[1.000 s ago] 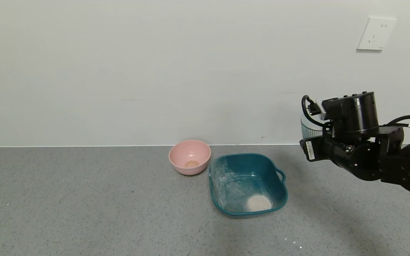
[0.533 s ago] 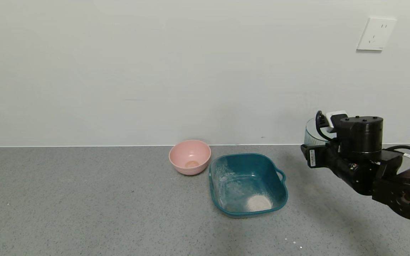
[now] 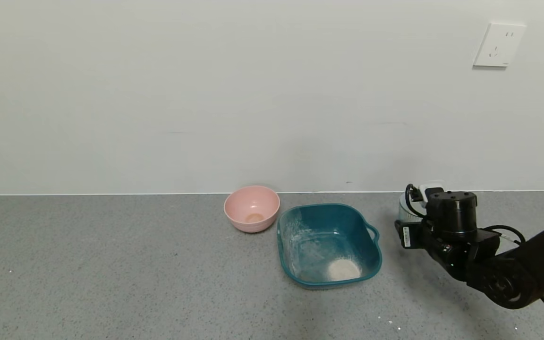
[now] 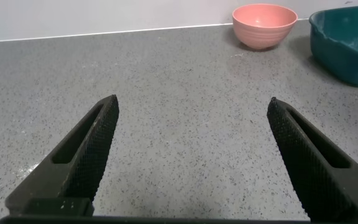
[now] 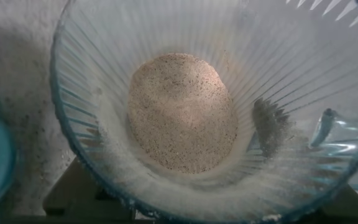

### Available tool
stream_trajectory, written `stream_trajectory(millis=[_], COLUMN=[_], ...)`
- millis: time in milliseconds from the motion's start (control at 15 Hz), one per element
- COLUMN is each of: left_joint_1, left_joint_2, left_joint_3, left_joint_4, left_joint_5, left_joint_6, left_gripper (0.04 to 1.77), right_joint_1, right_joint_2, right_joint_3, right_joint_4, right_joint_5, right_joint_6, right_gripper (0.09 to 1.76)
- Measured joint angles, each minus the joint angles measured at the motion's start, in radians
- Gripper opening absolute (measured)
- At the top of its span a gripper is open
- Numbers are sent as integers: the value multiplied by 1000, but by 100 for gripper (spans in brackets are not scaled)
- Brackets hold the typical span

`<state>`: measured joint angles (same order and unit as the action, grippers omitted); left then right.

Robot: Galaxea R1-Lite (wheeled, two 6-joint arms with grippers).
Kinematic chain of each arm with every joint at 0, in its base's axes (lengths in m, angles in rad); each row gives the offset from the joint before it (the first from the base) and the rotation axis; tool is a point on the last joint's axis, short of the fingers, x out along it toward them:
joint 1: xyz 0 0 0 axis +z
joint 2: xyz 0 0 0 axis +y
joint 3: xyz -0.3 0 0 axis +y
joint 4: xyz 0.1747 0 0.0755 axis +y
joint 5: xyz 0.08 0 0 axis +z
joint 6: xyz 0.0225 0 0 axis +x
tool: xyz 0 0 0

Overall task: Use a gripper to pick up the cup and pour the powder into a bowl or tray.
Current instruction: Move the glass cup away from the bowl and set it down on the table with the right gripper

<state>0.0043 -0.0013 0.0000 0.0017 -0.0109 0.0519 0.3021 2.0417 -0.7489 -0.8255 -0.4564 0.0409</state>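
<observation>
My right gripper [image 3: 416, 221] is low over the counter, just right of the teal basin [image 3: 300, 222], and is shut on the pale ribbed cup [image 3: 403, 208], which stands upright and mostly hidden behind the black wrist. In the right wrist view I look down into the cup [image 5: 104, 74]: whitish dusting coats its inner wall and a beige speckled patch [image 5: 182, 112] fills its bottom. One dark finger [image 5: 267, 130] shows through the wall. A pale mound of powder [image 3: 343, 269] lies in the basin's near right corner. My left gripper [image 4: 192, 106] is open and empty over bare counter.
A round pink bowl [image 3: 251, 208] with a small beige spot inside stands just off the basin's far left corner; it also shows in the left wrist view [image 4: 264, 25]. The basin's side loop handle [image 3: 373, 232] faces my right arm. A few white specks [image 3: 392, 323] lie on the counter.
My right arm has come down with the cup, from wall height to just above the counter right of the basin. The basin, powder mound and pink bowl have not moved.
</observation>
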Motion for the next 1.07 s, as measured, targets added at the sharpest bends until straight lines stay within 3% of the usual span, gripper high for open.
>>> stream_trajectory(millis=[800, 1067], left_joint_1=[0, 0], left_joint_2=[0, 0], left_joint_3=[0, 0], left_joint_4=[0, 0], left_joint_5=[0, 0], left_joint_6=[0, 0], left_gripper=[172, 172], right_joint_1=[4, 10], right_joint_2=[81, 81], right_joint_3=[1, 11], right_joint_4=[-11, -33], right_joint_5=[0, 31], right_joint_6=[17, 16], right_gripper=[131, 147])
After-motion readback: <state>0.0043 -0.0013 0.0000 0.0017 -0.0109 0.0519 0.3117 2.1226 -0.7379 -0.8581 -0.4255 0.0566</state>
